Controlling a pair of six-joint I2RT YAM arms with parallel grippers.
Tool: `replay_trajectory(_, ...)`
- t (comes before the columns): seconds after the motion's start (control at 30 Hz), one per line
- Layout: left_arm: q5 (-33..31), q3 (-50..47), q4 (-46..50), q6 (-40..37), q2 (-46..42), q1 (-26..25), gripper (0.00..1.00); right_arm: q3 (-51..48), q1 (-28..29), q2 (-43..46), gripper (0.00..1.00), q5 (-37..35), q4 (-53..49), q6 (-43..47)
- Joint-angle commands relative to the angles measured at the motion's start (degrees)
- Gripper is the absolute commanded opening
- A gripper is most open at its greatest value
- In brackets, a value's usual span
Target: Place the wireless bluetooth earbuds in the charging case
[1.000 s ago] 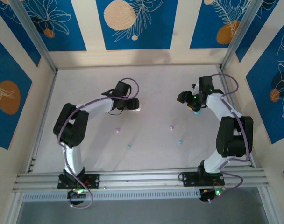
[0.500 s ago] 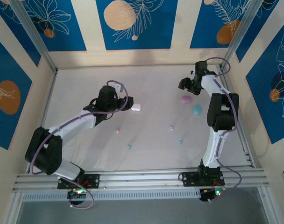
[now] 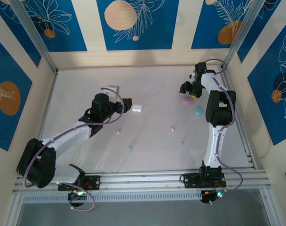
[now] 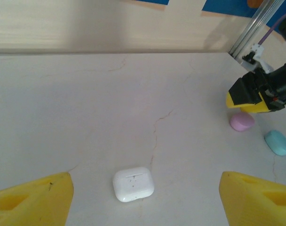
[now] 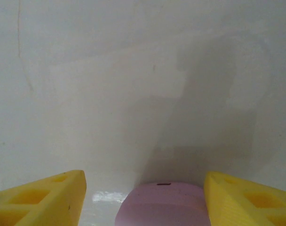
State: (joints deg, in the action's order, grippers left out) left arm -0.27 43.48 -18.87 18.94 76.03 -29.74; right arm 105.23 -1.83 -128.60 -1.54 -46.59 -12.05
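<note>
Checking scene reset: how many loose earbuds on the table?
4. Left pink earbud and left teal earbud, near side of the white case; right pink earbud and right teal earbud, right of centre. White ones may blend into the table.

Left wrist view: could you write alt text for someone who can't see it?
A closed white charging case lies on a pale table, between open yellow fingers at the bottom corners. Far right, a pink case and a teal case lie apart.
</note>
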Motion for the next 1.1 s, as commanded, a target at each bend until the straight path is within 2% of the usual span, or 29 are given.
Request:
replay_trajectory(0.0,0.7,-1.1,-3.3,0.2,-2.4,0.6,0.8,-1.6,0.6,2.1,0.67,2.2,-2.3,1.8)
replay_trajectory(0.4,0.0,-5.5,-1.1,1.4,-9.8,0.6,0.81,-10.3,3.9,9.0,0.67,3.8,-1.2,2.1)
replay_trajectory(0.5,-0.4,-6.4,-0.5,1.5,-11.1,0.6,0.81,-11.0,5.1,9.0,0.67,0.0,-0.8,2.9)
replay_trajectory(0.67,-0.8,-6.7,0.4,1.3,-12.1,0.6,0.81,-9.2,7.6,6.3,0.67,-11.9,-1.5,5.8)
replay_trajectory(0.77,-1.0,-6.7,0.3,1.3,-12.0,0.6,0.81,-9.0,8.6,5.5,0.68,-15.6,-0.9,6.5)
replay_trajectory(0.97,-0.7,-6.5,-0.2,1.5,-10.8,0.6,0.81,-8.5,9.0,4.2,0.66,-14.7,-0.1,7.6)
replay_trajectory(1.07,-0.4,-6.3,-0.5,1.5,-10.2,0.6,0.81,-7.9,8.7,3.6,0.59,-13.6,0.0,7.3)
